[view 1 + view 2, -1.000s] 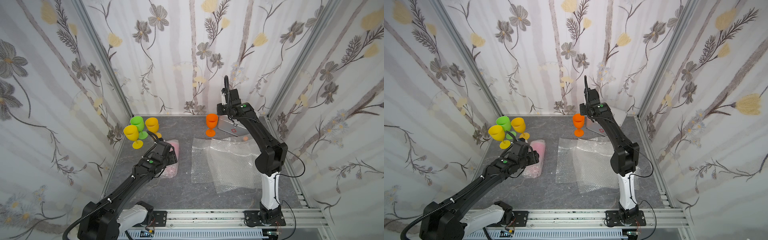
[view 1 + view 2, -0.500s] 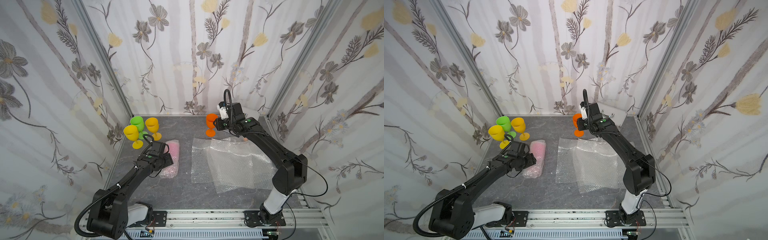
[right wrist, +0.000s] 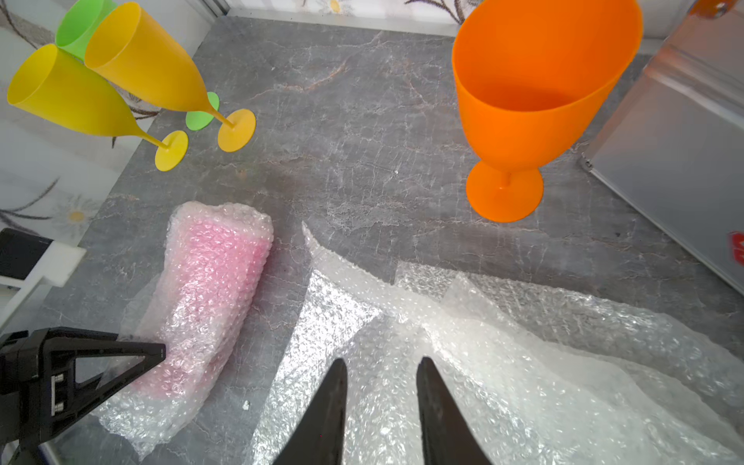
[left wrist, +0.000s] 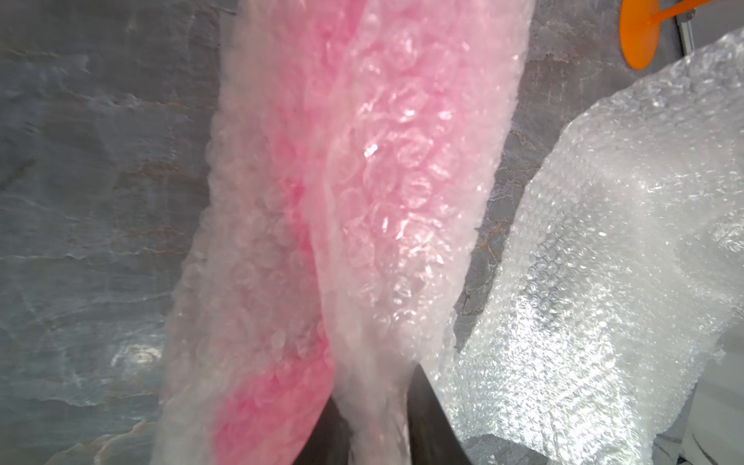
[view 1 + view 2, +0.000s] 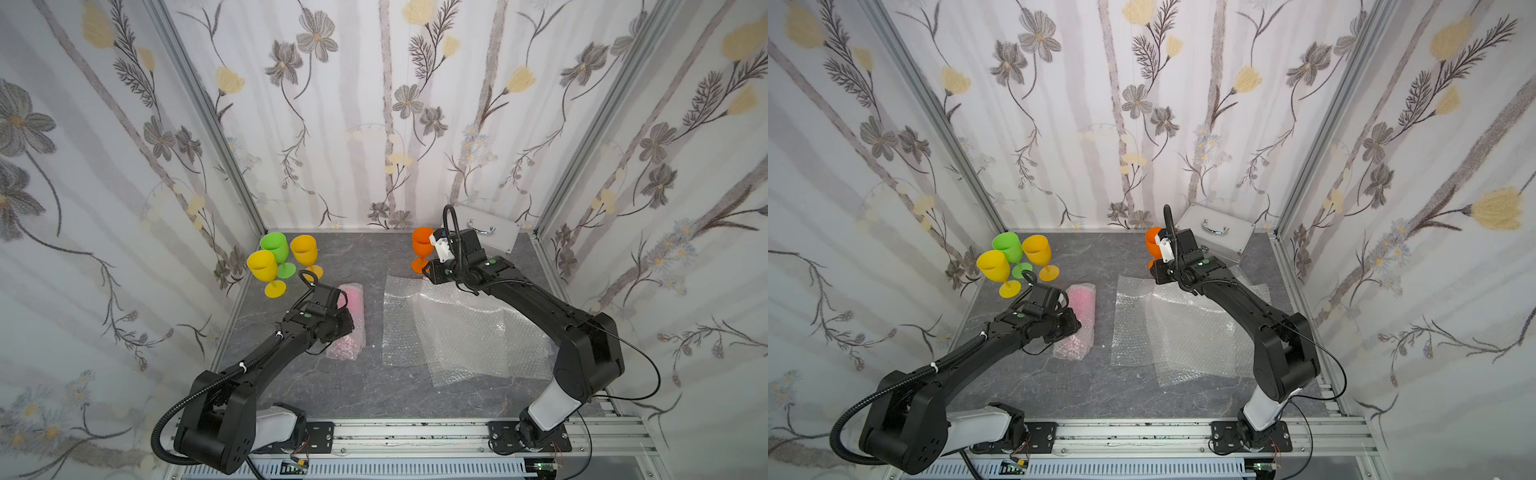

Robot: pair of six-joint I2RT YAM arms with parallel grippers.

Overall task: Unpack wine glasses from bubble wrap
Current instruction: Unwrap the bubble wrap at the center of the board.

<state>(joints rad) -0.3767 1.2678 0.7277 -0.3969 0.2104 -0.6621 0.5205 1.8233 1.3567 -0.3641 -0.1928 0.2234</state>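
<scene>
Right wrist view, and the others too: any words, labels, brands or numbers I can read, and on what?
Silver case: a red mark at the picture's edge, cut off and blurred, unreadable.
Orange goblet, bubble-wrapped pink roll, flat bubble wrap sheets: no text.
Elsewhere in any view: nothing readable.

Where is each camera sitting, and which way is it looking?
Both top views: high at the front, looking down at the table; left arm and right arm show whole.
Left wrist: on its arm, looking past the left gripper along the wrapped pink glass.
Right wrist: on its arm, looking past the right gripper at bubble wrap and the orange glass.
Shared: both wrist views show those two glasses.
</scene>
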